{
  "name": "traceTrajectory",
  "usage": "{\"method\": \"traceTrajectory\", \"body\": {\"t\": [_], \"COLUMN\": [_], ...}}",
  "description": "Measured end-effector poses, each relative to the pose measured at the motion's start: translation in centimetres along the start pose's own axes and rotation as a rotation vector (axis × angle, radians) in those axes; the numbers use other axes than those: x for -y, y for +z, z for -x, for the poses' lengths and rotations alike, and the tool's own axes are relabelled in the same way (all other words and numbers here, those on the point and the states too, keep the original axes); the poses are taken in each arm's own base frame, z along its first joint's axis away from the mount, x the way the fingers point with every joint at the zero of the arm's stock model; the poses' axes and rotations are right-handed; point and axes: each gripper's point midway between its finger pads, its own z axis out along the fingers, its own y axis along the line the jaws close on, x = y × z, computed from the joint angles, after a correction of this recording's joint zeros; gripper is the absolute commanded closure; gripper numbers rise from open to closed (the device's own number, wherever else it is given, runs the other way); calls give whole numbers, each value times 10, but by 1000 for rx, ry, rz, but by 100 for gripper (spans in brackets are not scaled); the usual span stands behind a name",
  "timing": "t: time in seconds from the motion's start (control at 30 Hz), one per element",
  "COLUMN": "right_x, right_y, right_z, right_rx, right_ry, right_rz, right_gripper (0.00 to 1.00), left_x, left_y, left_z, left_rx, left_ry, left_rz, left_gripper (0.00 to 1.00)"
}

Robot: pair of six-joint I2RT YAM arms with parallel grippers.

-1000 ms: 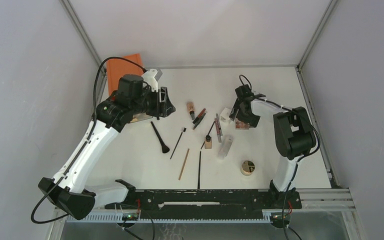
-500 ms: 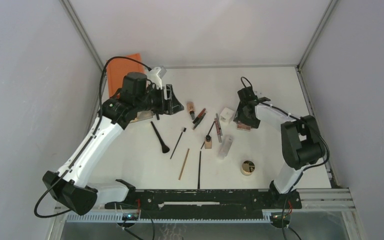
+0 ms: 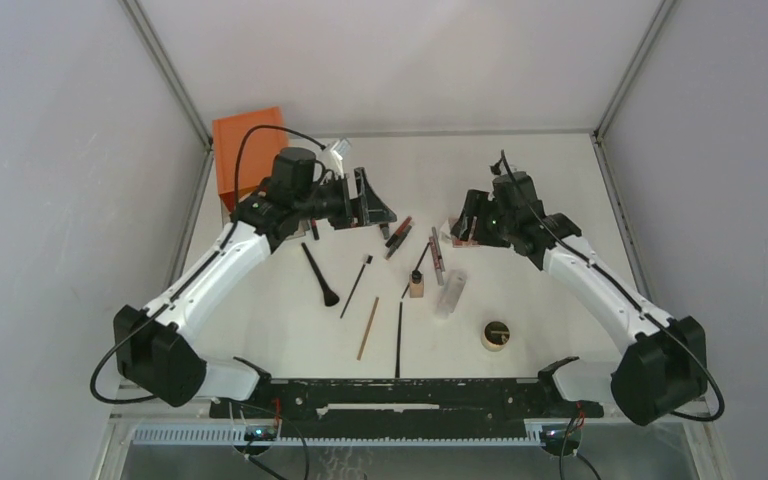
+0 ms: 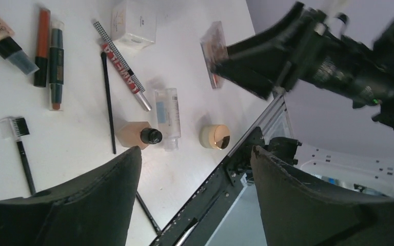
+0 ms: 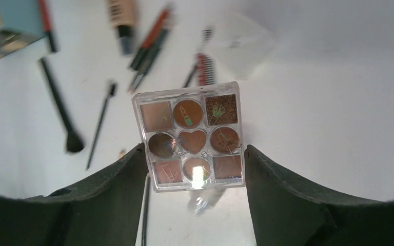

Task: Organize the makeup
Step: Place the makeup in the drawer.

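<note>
The makeup lies scattered mid-table: a black brush, a spoolie, a wooden pencil, a black pencil, a foundation bottle, a clear tube and a round tan compact. My right gripper is shut on the reddish-pan palette, its jaws pressing the palette's two side edges and holding it above the table. My left gripper hovers open and empty over the back of the pile, by the red and dark sticks.
The orange box stands at the back left against the wall. A white carton and a checkered pencil lie near the palette. The black rail runs along the near edge.
My right gripper closed on the palette and carried it up and slightly left. The left gripper swung right from the orange box toward the pile and opened wider.
</note>
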Motion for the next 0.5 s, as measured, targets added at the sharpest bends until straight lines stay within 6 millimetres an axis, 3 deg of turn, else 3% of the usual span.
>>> {"method": "traceTrajectory", "body": {"t": [0.23,0.33,0.5], "right_x": [-56,-72,-89], "right_y": [-29,-35,-41], "right_z": [-10,-18,-31], "right_rx": [-4,-22,-53], "right_ry": [-168,-220,-278], "right_rz": [265,339,424], "right_gripper": [31,32,32], "left_x": [-5,-7,-10], "left_y": [23,33,47], "left_z": [0,-2,-13], "left_rx": [-28,-52,-120], "left_ry": [-105,-139,-178], "left_rz": [-36,-54,-93], "left_gripper": [15,10,11]}}
